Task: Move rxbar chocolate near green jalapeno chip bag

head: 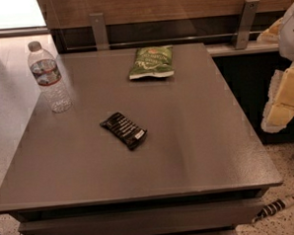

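Observation:
The rxbar chocolate [124, 130] is a small flat black wrapper with thin white lines and a pale patch at its right end. It lies at an angle near the middle of the grey table [197, 136]. The green jalapeno chip bag [152, 62] lies flat near the table's far edge, with a small red-yellow logo at its top. It is well apart from the bar. My gripper [283, 100], white and yellow, hangs at the right edge of the view. It is beyond the table's right side, away from both objects and holding nothing.
A clear plastic water bottle [49, 77] with a white cap stands upright at the table's far left. A wooden wall panel with two metal brackets [99, 30] runs behind the table. A striped object [275, 207] lies on the speckled floor at the lower right.

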You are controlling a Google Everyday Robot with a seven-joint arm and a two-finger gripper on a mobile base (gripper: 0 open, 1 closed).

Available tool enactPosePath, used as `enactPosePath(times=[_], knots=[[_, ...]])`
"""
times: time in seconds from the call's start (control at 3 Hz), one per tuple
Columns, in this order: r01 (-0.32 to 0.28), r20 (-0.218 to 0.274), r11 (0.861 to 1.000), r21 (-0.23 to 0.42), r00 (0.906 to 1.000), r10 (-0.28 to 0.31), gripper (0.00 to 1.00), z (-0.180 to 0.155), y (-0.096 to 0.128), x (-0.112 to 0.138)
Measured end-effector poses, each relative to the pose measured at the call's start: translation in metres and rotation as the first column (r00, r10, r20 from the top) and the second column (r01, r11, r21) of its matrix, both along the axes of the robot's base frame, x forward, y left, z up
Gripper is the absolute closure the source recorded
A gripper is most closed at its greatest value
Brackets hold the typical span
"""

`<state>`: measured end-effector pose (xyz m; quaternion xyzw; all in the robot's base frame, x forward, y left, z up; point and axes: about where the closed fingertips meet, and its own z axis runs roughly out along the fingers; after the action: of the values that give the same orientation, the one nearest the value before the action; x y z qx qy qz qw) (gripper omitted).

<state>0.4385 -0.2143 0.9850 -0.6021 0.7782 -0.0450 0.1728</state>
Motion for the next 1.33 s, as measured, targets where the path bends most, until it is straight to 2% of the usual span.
enactPosePath(times=[0.33,0.67,1.0,1.33], knots=[[0.000,0.000,1.000,0.000,1.0000,0.000,0.00,0.000,0.000,0.000],[0.004,0.016,0.999,0.054,0.9999,-0.005,0.00,-0.009,0.017,0.005],[0.018,0.041,0.984,0.178,0.9988,-0.026,0.00,-0.021,0.052,0.015],[0.072,0.039,0.942,0.329,0.9952,-0.090,0.00,-0.036,0.088,0.018]])
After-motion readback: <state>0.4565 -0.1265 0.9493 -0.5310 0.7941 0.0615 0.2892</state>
